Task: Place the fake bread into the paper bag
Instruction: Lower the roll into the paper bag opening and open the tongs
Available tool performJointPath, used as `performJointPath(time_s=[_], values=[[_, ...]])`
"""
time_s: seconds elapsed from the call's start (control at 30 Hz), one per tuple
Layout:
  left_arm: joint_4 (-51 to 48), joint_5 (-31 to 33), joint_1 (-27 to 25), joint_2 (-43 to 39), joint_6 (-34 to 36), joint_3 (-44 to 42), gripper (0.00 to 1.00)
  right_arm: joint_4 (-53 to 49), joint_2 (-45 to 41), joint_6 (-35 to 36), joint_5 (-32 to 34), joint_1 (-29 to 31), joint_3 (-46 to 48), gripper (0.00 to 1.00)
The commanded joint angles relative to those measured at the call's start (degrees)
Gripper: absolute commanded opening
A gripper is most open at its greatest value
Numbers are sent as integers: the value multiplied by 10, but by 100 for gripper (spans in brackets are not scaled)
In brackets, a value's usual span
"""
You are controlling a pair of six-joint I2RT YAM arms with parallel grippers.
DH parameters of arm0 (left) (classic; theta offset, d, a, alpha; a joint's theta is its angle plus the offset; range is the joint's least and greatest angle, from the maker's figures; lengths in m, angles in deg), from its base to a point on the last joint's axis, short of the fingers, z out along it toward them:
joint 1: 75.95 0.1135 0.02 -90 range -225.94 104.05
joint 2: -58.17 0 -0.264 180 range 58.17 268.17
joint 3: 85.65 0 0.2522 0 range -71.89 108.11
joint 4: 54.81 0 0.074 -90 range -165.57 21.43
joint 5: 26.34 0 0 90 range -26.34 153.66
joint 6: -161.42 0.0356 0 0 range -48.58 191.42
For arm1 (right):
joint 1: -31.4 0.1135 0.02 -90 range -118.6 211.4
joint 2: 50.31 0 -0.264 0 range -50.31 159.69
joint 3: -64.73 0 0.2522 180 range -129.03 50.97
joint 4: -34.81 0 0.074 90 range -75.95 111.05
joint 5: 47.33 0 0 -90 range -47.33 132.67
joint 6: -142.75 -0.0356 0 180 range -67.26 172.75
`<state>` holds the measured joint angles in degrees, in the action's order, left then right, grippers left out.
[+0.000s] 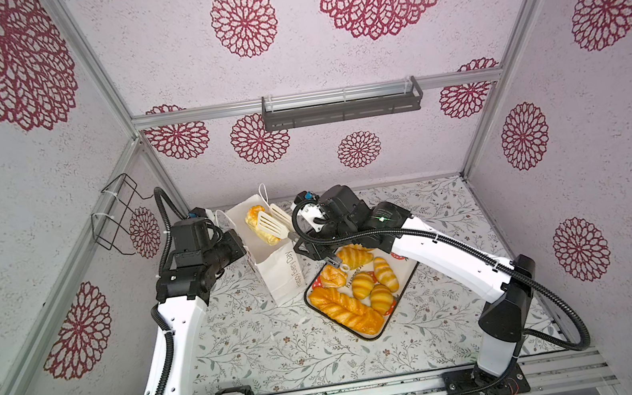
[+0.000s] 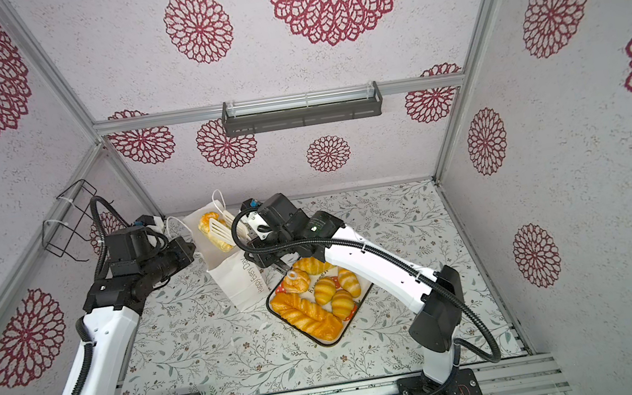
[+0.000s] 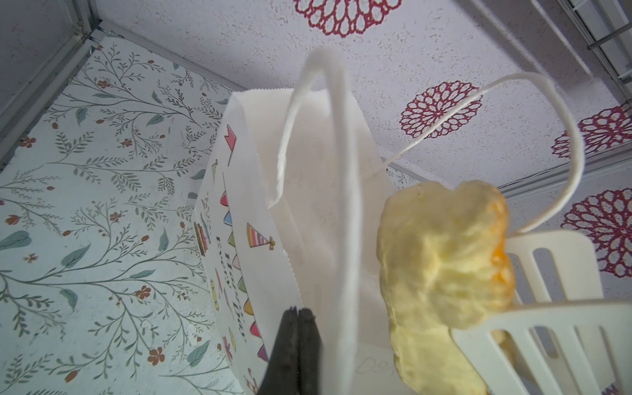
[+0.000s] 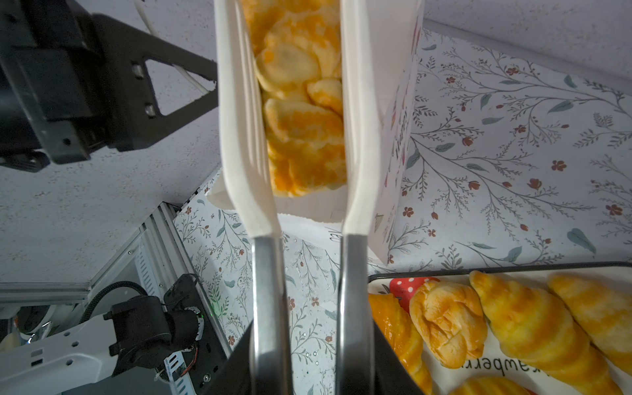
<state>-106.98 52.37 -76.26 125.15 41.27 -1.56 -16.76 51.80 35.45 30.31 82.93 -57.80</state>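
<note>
Paper bag [image 1: 281, 275] left of tray [image 1: 404, 284]

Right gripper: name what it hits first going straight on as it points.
Probably the paper bag's near rim, though depth is unclear; the tongs the right gripper holds reach over its mouth, gripping a pastry.

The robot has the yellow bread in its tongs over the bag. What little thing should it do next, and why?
Probably ease the tongs open so the bread drops. It hangs between the white blades right over the open mouth of the paper bag, and the left gripper pinches the bag's rim, steadying it.
</note>
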Motion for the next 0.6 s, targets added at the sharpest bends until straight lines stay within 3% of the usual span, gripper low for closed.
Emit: performJointPath(time_s=[0.0,0.37,0.57], values=[[10,-2,1,0,-5,-5,0,19,-4,-3,-9,-2,-22,30],[13,-3,-1,1,-12,-11,0,19,-5,6,-8,-4,-28,45],[17,-2,-4,3,-18,-12,0,13,0,14,-8,-15,-43,45]])
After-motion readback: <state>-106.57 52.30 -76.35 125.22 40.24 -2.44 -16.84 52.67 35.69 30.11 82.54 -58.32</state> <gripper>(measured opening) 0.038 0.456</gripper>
